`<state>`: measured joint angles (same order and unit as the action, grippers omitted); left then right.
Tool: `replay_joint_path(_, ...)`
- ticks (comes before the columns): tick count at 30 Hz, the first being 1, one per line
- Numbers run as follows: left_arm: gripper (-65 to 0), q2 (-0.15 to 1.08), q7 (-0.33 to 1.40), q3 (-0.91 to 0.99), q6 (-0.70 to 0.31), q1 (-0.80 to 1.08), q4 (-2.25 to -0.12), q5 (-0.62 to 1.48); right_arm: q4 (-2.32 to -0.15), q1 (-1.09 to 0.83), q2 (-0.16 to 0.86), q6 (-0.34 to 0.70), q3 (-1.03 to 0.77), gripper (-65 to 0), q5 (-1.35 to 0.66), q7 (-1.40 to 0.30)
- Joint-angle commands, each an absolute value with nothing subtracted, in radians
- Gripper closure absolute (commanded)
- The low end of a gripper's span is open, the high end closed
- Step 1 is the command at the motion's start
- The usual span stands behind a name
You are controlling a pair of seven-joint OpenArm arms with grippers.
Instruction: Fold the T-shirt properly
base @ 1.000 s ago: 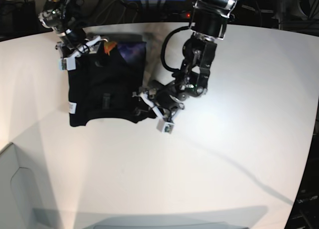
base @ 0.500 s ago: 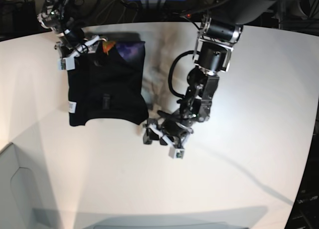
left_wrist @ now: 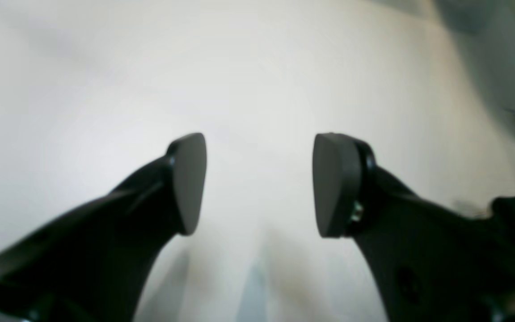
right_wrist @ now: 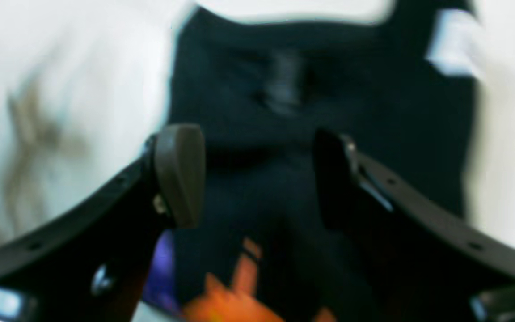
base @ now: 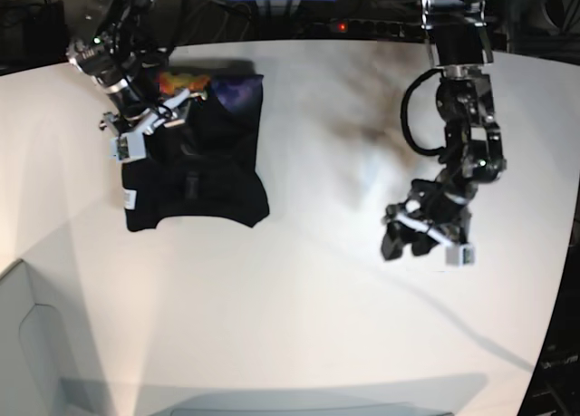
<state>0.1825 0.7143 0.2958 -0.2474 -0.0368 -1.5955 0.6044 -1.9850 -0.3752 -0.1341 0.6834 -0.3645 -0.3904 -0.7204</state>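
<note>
The right wrist view was smeared throughout: the T-shirt showed as a dark mass with no readable folds, its orange print ran off the bottom edge, and a white patch at the top right was too soft to identify. In the base view the right gripper covered the shirt's upper edge. The bench blurred in the left wrist view.

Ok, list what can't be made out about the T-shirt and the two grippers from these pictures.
- T-shirt: the layers under the fold are hidden in the base view; motion blur smears its print in the right wrist view.
- White tag: too small to read in the base view.
- Right gripper: open above the cloth; blur hides how far its fingertips are above it.
- Left gripper: open; its exact height above the table is unclear.
</note>
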Motion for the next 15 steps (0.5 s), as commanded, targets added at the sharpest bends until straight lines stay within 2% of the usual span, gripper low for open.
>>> replay_joint_path(1,-36.6,0.191,0.693,0.337,-0.257,-0.019,-1.643,0.625,-2.003,-0.361,-0.133,0.698,-0.34,-37.2,-0.407,-0.694)
replay_joint_path(3,-36.6,0.191,0.697,0.404,-0.259,0.047,-1.687,0.631,-2.002,-0.349,-0.125,0.698,-0.286,-32.3,-0.407,-0.694)
replay_joint_path(8,-36.6,0.191,0.696,0.535,-0.263,0.18,-1.758,0.633,-1.948,-0.305,-0.101,0.698,-0.157,-11.7,-0.406,-0.704)
replay_joint_path(11,-36.6,0.191,0.696,0.579,-0.266,0.229,-1.781,0.633,-1.88,-0.295,-0.097,0.698,-0.14,-2.4,-0.406,-0.696)
replay_joint_path(12,-36.6,0.191,0.696,0.587,-0.266,0.242,-1.785,0.633,-1.856,-0.289,-0.096,0.698,-0.142,-0.2,-0.406,-0.696)
replay_joint_path(15,-36.6,0.191,0.696,0.588,-0.266,0.26,-1.787,0.633,-1.764,-0.26,-0.079,0.698,-0.136,0.0,-0.404,-0.694)
